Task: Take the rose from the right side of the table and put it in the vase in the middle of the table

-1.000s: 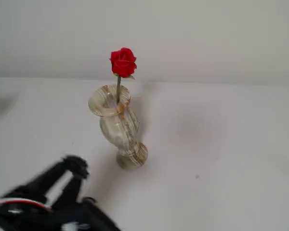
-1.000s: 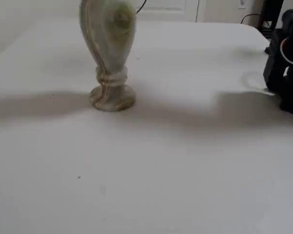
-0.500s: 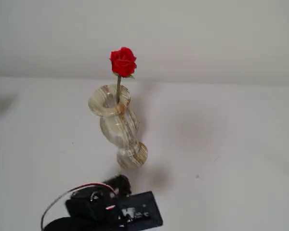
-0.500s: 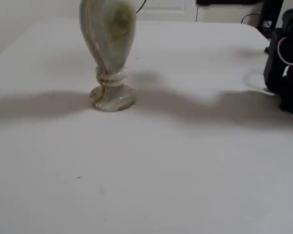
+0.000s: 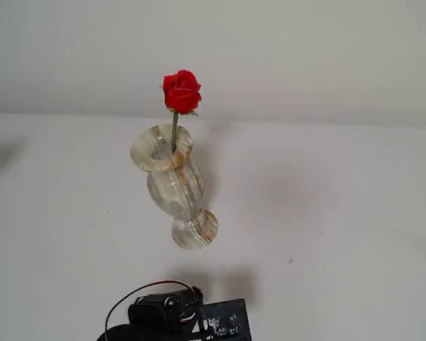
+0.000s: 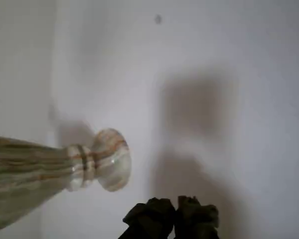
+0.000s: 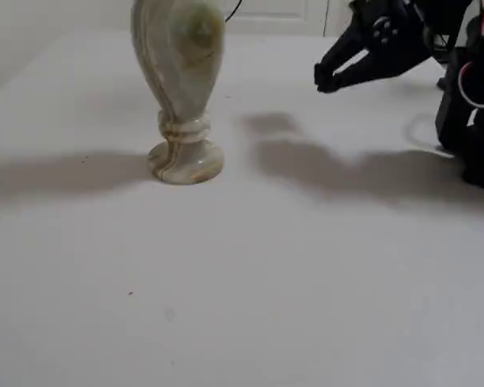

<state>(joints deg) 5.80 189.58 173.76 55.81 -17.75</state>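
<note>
Standing in the vase [image 5: 173, 181], the rose [image 5: 181, 91] has its stem down the mouth and bloom above the rim; placement looks done. Gripper [image 7: 324, 79] has backed off since half a second ago, now hanging empty, jaws closed, well clear beside the vase above the table [image 7: 306, 282].

You will find no readable text in any view. In a fixed view, a black part of the arm [image 5: 224, 321] at the bottom edge carries small white markings, too blurred to read. The vase [image 5: 172, 186] and the worktop [image 5: 326, 213] bear no lettering.
</note>
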